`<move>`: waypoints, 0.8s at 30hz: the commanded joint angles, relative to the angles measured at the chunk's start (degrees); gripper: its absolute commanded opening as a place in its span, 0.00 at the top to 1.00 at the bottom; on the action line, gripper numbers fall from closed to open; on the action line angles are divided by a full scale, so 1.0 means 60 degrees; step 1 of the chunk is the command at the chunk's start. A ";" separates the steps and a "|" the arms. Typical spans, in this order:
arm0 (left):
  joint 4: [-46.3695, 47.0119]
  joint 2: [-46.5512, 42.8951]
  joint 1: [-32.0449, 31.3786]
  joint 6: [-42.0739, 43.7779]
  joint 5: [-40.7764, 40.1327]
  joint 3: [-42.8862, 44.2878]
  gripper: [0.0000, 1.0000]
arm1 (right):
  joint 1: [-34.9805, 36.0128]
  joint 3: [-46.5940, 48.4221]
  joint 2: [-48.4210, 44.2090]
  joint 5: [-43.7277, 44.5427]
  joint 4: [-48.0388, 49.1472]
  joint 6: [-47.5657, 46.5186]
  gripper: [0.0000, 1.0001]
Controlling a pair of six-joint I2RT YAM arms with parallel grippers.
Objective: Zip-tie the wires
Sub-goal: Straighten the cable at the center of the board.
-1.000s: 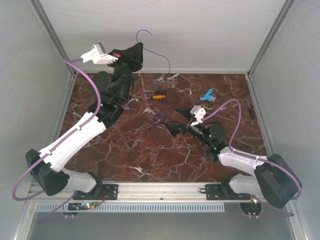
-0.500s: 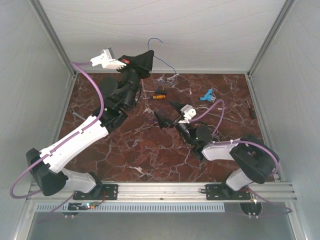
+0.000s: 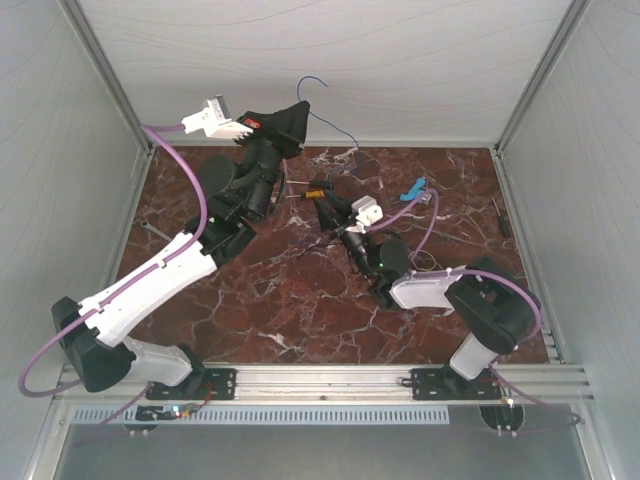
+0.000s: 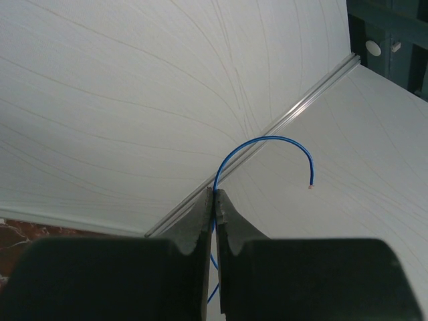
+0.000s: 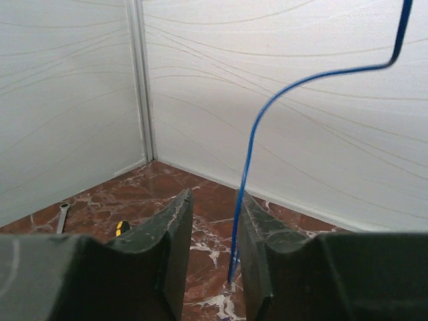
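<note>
Blue wire point(image 4: 267, 139) is arching against the back wall point(image 4: 100, 100), pinched tight by the closed left gripper point(image 4: 215, 200). The right gripper point(image 5: 214, 199) is gaping empty near the rear edge of the marble table point(image 3: 290, 310), framing the wire's lower run.

Blue wire point(image 4: 267, 139) slips btwn shut fingers of left gripper point(image 4: 214, 200); lower stretch mostly hidden. Right wrist view: it's cut off at top-right edge. Top view: too thin to trace over table point(image 3: 280, 300).
</note>
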 commanded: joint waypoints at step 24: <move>-0.0214 0.0763 -0.0012 0.2330 -0.0603 0.0445 1.00 | -0.0535 0.1662 -0.6280 -0.0327 -1.5414 0.3468 1.00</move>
